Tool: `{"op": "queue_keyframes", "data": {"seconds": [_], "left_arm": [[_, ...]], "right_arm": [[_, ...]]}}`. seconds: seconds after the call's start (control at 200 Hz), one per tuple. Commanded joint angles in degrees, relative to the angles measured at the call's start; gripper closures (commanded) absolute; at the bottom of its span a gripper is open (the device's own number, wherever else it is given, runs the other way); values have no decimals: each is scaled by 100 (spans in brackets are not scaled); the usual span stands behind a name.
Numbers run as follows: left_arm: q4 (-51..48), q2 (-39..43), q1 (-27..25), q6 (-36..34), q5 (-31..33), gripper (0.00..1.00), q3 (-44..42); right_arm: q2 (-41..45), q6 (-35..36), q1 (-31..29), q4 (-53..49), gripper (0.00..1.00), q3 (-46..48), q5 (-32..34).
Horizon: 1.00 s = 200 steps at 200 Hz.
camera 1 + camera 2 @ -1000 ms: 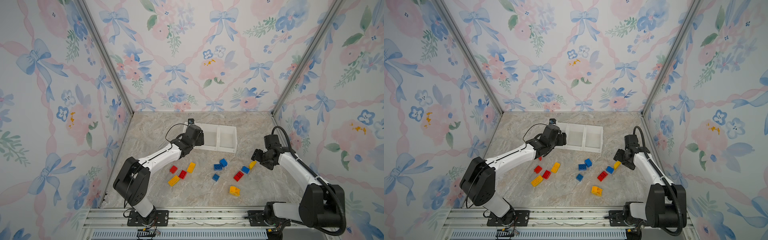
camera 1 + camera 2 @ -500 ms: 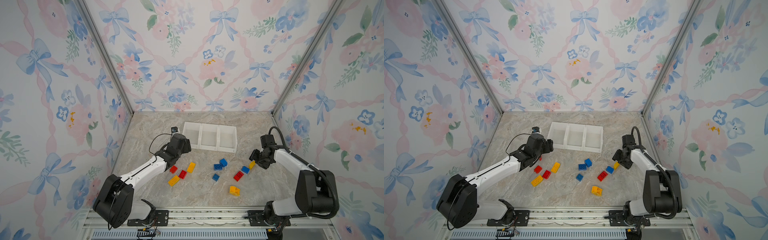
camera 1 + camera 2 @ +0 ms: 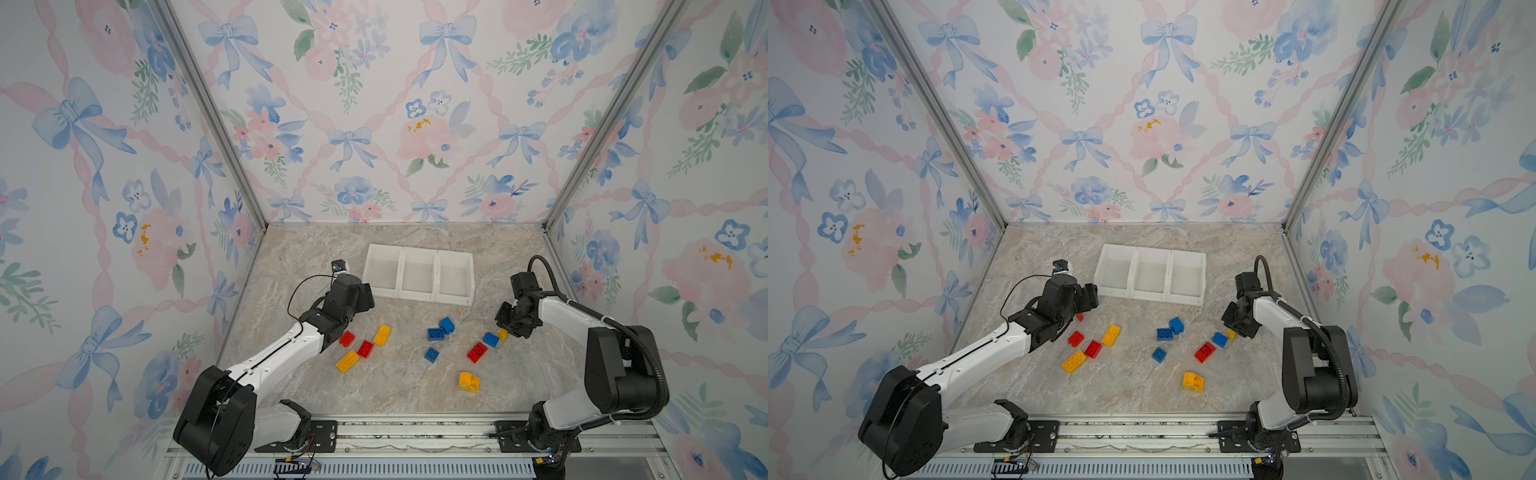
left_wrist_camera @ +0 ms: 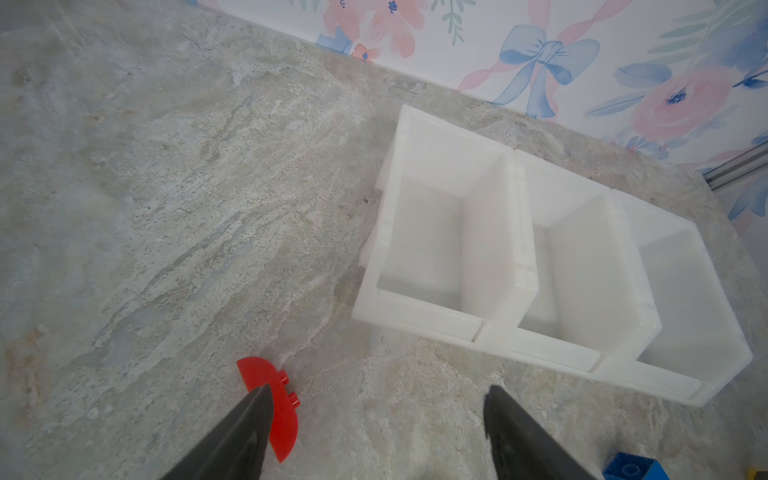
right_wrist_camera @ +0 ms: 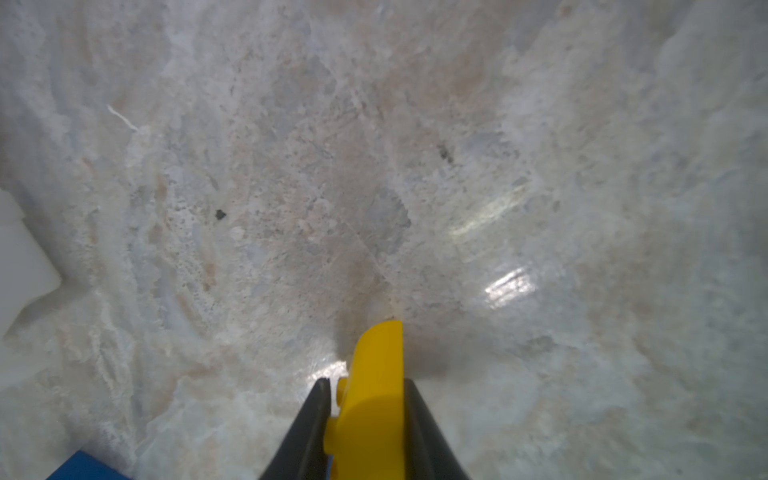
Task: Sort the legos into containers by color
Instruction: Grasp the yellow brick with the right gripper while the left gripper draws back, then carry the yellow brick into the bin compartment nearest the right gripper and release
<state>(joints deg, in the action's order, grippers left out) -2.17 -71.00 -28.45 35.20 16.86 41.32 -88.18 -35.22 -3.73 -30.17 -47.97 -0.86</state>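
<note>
Three joined white containers (image 3: 417, 291) stand at the back middle, all showing bare insides (image 4: 503, 232). Red, blue and yellow legos lie scattered in front: a red (image 3: 365, 348) and yellow (image 3: 382, 334) group on the left, blue ones (image 3: 436, 333) in the middle. My right gripper (image 5: 366, 382) is shut on a yellow lego (image 5: 380, 353), low over the table at the right (image 3: 509, 328). My left gripper (image 4: 378, 399) hangs open near the containers' front left corner (image 3: 365, 297), holding nothing. A curved red lego (image 4: 282, 399) rests on the table beside one fingertip.
A red brick (image 3: 477, 352) and a blue brick (image 3: 491, 339) sit just left of the right gripper. A yellow brick (image 3: 469, 382) lies alone nearer the front edge. Flowered walls enclose the marble table (image 3: 407, 399) on three sides.
The right gripper has closed on the yellow lego. The left arm has drawn back from over the containers toward the front left, still open.
</note>
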Motion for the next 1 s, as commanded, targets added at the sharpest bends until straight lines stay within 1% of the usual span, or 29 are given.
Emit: {"op": "queue_keyframes", "data": {"seconds": [0.0, 0.065, 0.08, 0.135, 0.32, 0.505, 0.64, 0.69, 0.715, 0.885, 0.995], "left_arm": [[24, 213, 86, 58, -47, 18, -173], [26, 304, 135, 67, -56, 18, -177], [26, 326, 144, 66, -58, 18, -342], [24, 413, 183, 74, -54, 18, -435], [22, 648, 305, 75, -91, 18, -644], [19, 941, 363, 213, -100, 17, -939], [3, 1060, 406, 280, -268, 17, -1063], [4, 1068, 405, 279, -281, 17, -1091], [6, 1067, 415, 270, -283, 17, -1108], [1, 1150, 406, 405, -303, 17, -1261], [-15, 1225, 411, 419, -275, 17, -1313]], "right_arm": [[134, 12, -168, -127, 76, -93, 141], [207, 87, -308, -222, 76, -269, 157], [220, 100, -351, -242, 76, -318, 163], [256, 170, -503, -306, 77, -516, 183], [275, 389, -1207, -430, 77, -1330, 308], [-86, 719, -1767, -418, 77, -2230, 384], [-526, 831, -1910, -446, 77, -2807, 430], [-631, 849, -1921, -358, 77, -2915, 434], [-835, 857, -1917, -310, 77, -2963, 444], [-1508, 955, -1888, -184, 77, -3370, 469], [-1824, 1004, -1895, -142, 76, -3554, 438]]}}
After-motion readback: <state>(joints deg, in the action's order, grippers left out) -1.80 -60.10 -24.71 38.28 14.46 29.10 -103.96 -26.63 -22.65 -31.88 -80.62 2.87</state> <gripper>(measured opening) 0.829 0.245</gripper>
